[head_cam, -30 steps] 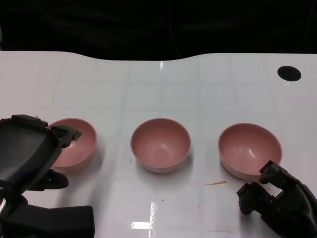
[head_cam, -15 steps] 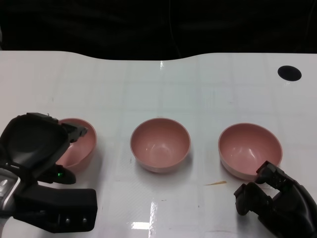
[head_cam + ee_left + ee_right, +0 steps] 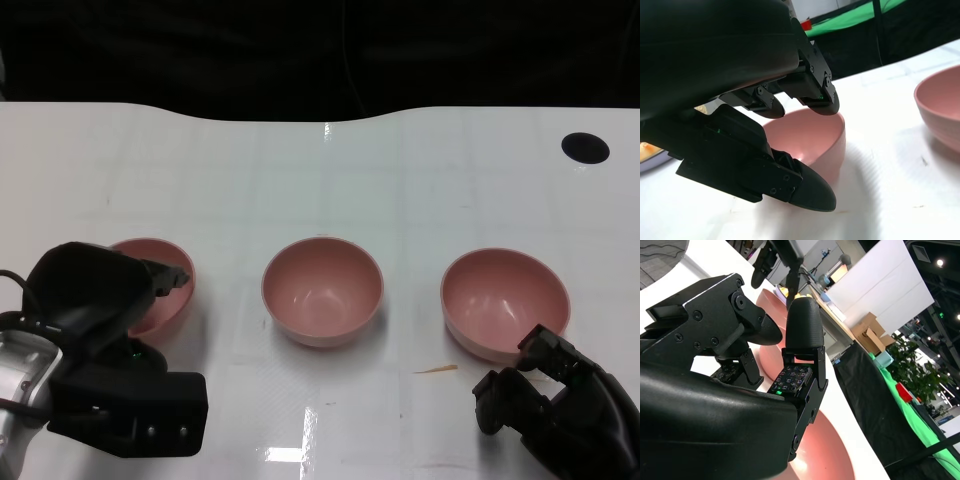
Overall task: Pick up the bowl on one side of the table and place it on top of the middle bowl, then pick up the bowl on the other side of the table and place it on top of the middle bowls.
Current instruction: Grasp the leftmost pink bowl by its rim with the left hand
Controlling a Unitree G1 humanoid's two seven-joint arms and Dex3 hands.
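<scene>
Three pink bowls stand in a row on the white table: the left bowl [image 3: 165, 288], the middle bowl [image 3: 322, 291] and the right bowl [image 3: 505, 301]. My left hand [image 3: 92, 296] covers the left bowl's near-left rim. In the left wrist view its fingers [image 3: 812, 95] hang over the left bowl's [image 3: 812, 137] inside and the thumb [image 3: 805, 189] lies outside the wall, with a gap on both sides. My right hand [image 3: 555, 402] rests just in front of the right bowl, holding nothing, fingers apart.
A black round hole [image 3: 584, 148] lies at the table's far right. A small brown scrap [image 3: 437, 369] sits on the table between the middle and right bowls. Beyond the table's curved far edge [image 3: 320, 118] all is dark.
My left hand has turned and moved right and further over the left bowl's near rim, hiding more of that bowl. The right hand has barely shifted. The bowls stay in place.
</scene>
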